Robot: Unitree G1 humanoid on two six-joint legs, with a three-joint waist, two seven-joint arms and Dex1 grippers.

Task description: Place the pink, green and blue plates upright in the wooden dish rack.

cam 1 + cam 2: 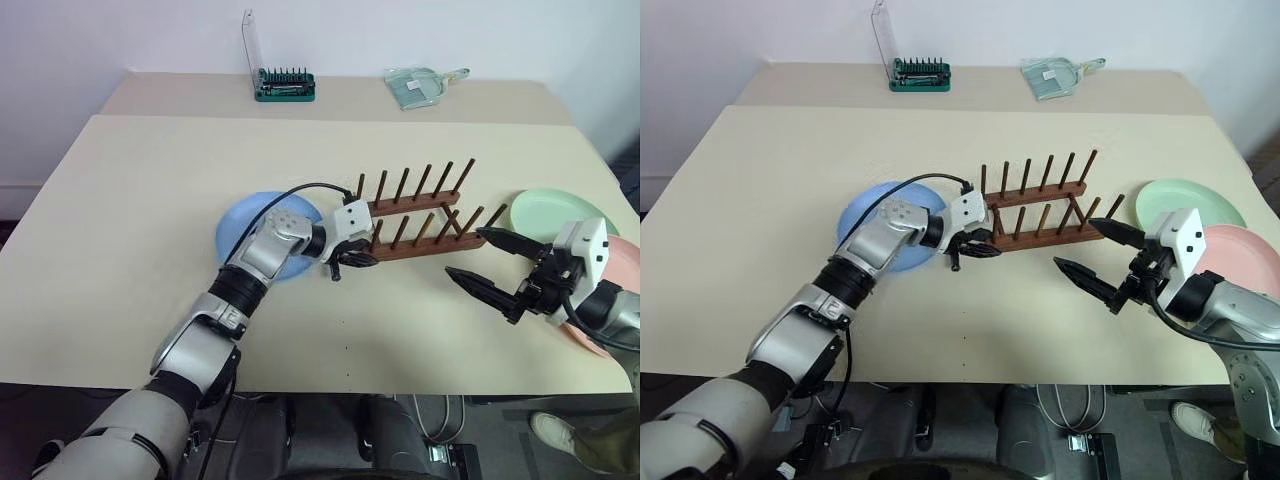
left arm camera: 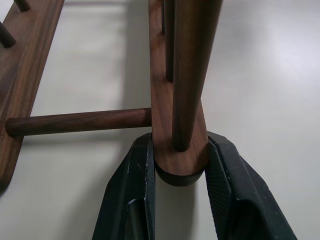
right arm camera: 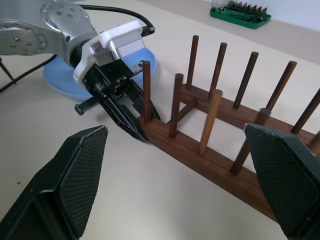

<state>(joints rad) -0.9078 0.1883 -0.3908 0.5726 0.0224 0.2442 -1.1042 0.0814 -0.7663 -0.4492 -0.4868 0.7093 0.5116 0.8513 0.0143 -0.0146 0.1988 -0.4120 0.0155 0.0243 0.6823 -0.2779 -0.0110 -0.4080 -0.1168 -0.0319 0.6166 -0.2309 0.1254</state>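
Left gripper [image 1: 347,262] is clamped on the near rail's end of the small dark brown wooden dish rack [image 1: 420,213], mid-desk toward the right edge. Right gripper [image 1: 492,263] hangs wide open, empty. Risk: any tug skews the rack, or the rounded rail-end slips free.

Landmark: you can read everything off the wooden dish rack [image 1: 415,215]
Rack's near-left end: blocked, the left gripper [image 1: 352,259] clamps the rail tip there
Left of rack: blue plate [image 1: 250,228] lies under that arm
Right of rack: green plate [image 1: 560,213] and pink plate [image 1: 1240,250] crowd your way
Front of rack: bare table [image 1: 150,200]; the wide-spread right gripper [image 1: 486,259] hovers near the right end
Behind rack: open tabletop for you
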